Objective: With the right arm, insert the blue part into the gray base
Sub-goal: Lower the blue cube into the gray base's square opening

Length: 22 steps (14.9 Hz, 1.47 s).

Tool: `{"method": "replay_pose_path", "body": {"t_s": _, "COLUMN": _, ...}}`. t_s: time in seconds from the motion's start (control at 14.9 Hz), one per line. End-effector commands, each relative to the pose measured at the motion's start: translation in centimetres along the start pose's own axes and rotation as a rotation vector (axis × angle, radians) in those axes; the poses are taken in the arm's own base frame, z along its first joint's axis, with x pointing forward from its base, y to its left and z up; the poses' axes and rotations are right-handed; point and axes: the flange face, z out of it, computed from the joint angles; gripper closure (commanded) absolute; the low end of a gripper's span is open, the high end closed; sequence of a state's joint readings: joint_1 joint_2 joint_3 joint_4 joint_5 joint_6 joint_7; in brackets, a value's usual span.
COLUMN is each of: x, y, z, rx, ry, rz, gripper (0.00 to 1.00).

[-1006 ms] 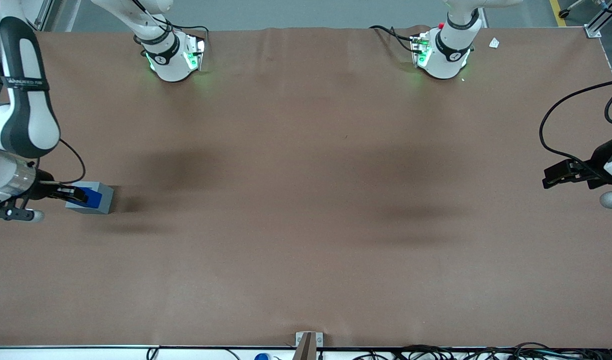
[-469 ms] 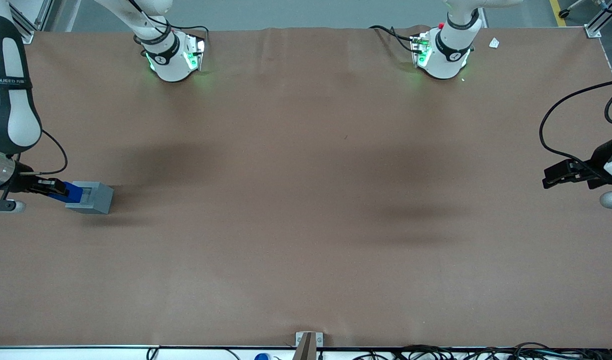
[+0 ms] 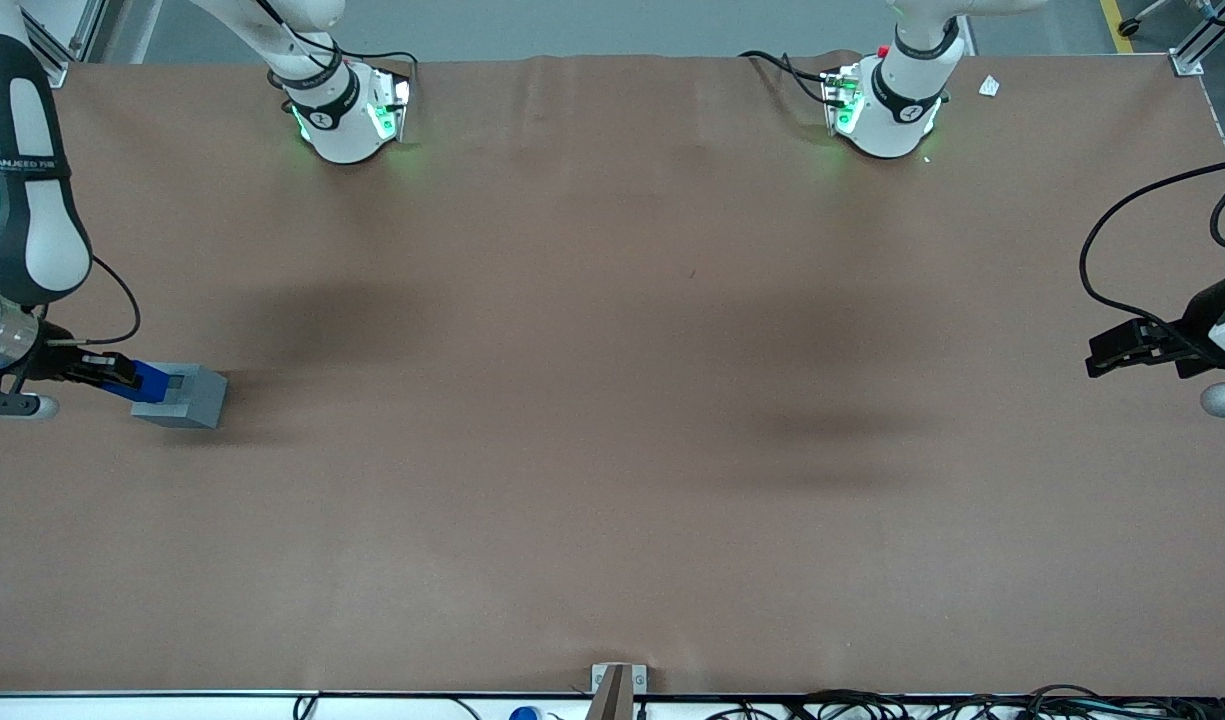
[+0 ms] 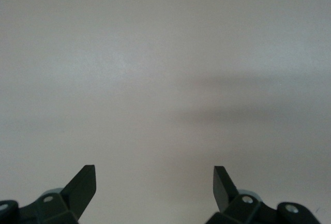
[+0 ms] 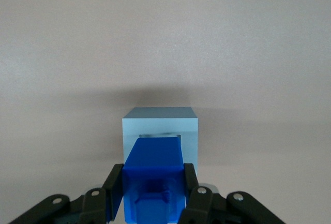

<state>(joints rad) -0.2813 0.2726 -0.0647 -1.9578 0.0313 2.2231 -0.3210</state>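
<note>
Fingers of your gripper (image 5: 154,195) clamp the blue part (image 5: 153,175). You hold it above the gray base (image 5: 160,125), at the front view's left edge, so it can seat in the recess.

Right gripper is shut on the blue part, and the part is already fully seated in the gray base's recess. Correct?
Not seated. The gripper is shut on the blue part, but the right wrist view shows the part above the gray base with the recess's edge visible past its tip; the front view agrees.
</note>
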Motion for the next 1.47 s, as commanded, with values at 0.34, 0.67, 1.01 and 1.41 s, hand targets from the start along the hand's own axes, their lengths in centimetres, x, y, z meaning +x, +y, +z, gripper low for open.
{"method": "replay_pose_path", "body": {"t_s": 0.34, "x": -1.1, "y": 0.2, "z": 0.3, "rx": -0.002, "ry": -0.005, "rz": -0.005, "gripper": 0.84}}
{"method": "replay_pose_path", "body": {"t_s": 0.67, "x": -1.2, "y": 0.3, "z": 1.0, "rx": 0.0, "ry": -0.015, "rz": -0.003, "gripper": 0.84}}
{"method": "replay_pose_path", "body": {"t_s": 1.01, "x": -1.0, "y": 0.5, "z": 1.9, "rx": -0.002, "ry": -0.006, "rz": 0.001, "gripper": 0.84}}
{"method": "replay_pose_path", "body": {"t_s": 1.41, "x": -1.1, "y": 0.5, "z": 2.4, "rx": -0.005, "ry": 0.001, "rz": 0.003, "gripper": 0.84}}
